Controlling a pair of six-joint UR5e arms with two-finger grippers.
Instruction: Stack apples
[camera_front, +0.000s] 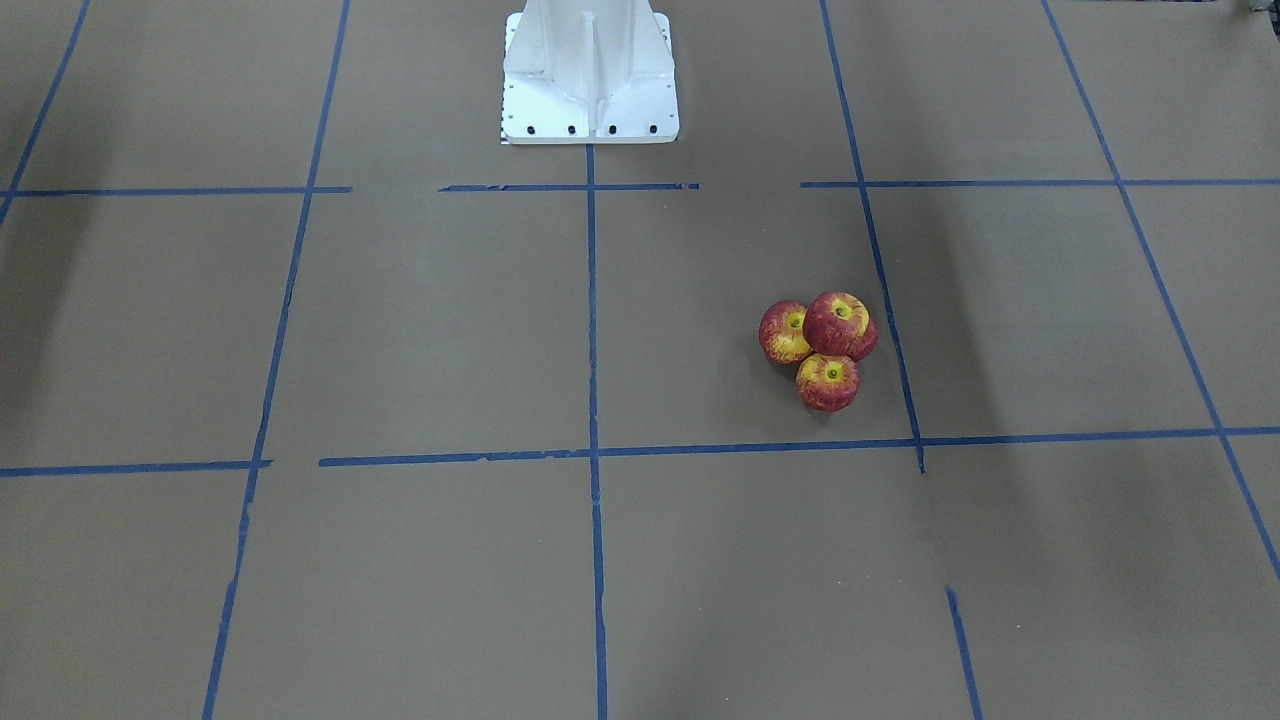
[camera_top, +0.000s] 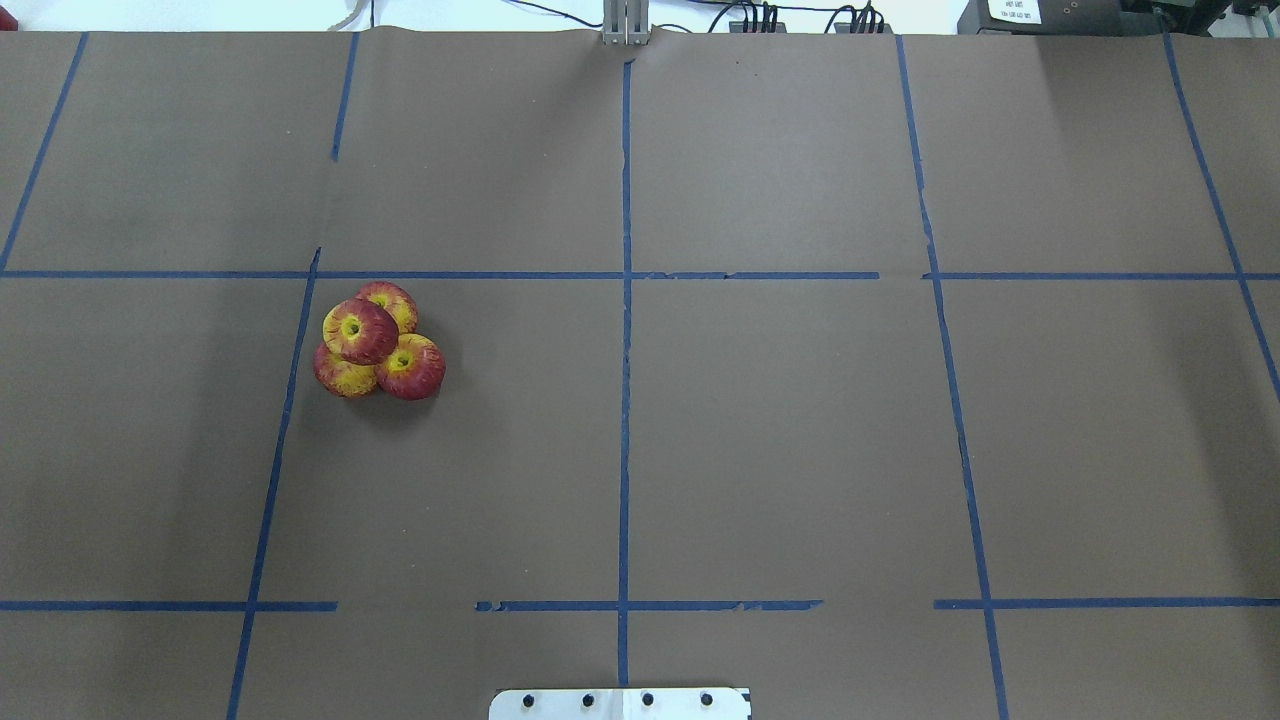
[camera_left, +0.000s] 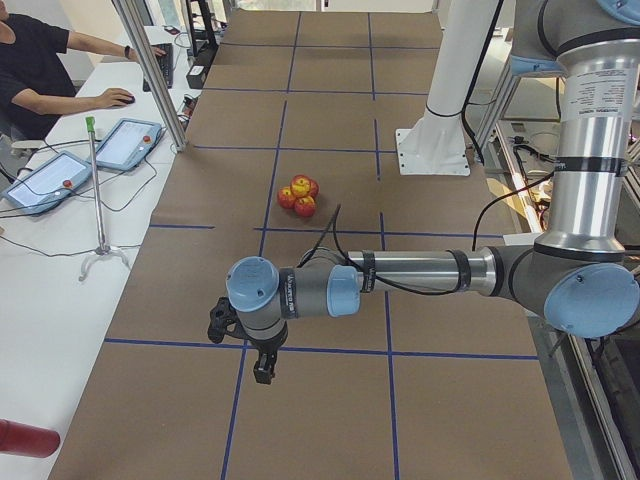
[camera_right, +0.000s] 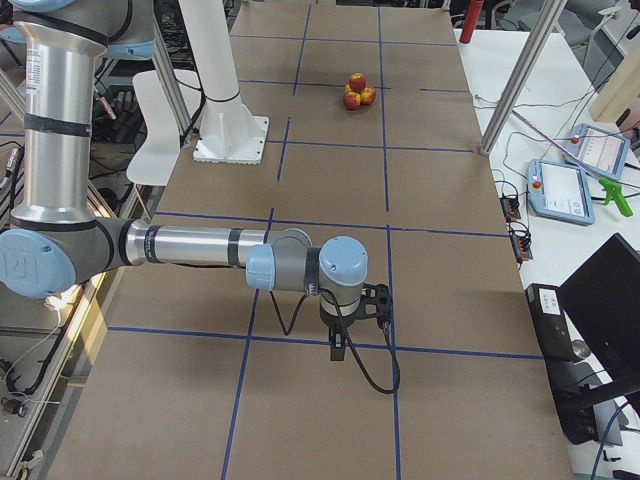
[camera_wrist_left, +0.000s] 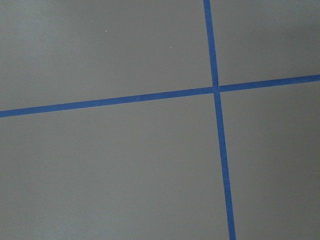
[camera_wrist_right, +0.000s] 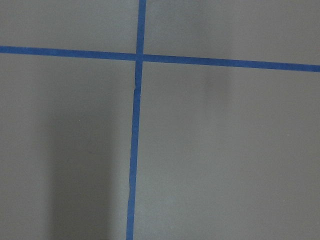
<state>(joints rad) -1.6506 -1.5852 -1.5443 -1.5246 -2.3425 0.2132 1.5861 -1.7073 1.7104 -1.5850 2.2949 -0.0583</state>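
Observation:
The apples form a pile: three red-and-yellow apples (camera_top: 411, 367) sit touching on the brown table, and a darker apple (camera_top: 360, 331) rests on top of them. The pile also shows in the front view (camera_front: 840, 325), the left view (camera_left: 300, 193) and the right view (camera_right: 357, 90). My left gripper (camera_left: 262, 375) hangs high over the table's left end, far from the pile. My right gripper (camera_right: 338, 352) hangs over the right end, also far away. I cannot tell whether either is open or shut. Both wrist views show only paper and tape.
Blue tape lines (camera_top: 624, 400) divide the brown paper into a grid. The white robot pedestal (camera_front: 590, 80) stands at the table's robot side. An operator (camera_left: 40, 70), tablets (camera_left: 125, 142) and a metal post (camera_left: 150, 70) are beside the table.

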